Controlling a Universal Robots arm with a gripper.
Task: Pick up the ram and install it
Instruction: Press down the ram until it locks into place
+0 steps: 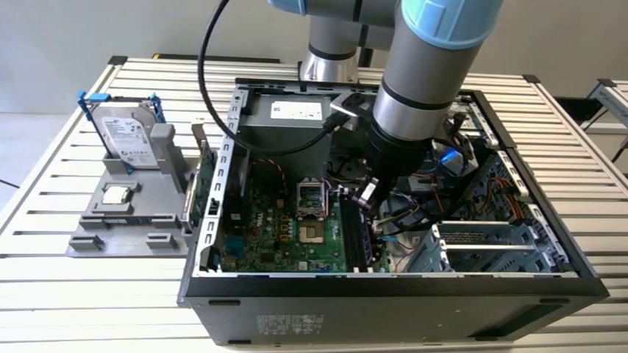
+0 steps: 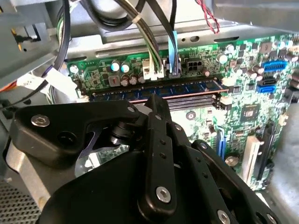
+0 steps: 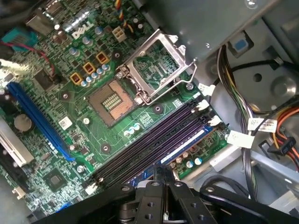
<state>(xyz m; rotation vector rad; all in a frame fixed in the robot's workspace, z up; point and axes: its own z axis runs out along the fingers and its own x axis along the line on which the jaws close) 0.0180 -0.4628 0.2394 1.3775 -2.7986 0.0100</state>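
I am holding my tool (image 1: 369,193) over the memory slots — the ram (image 2: 154,89) looks seated already — fingers closed together, gripping nothing.

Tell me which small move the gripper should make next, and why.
Probably a short, straight push down. The ram already stands edge-on in the motherboard, and the gripper sits right at its middle. Whether the ram is fully seated cannot be told.

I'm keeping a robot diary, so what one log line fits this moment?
place: inside computer case | gripper: close over ram | ram: lying along a slot on green board | hard drive: outside on stand
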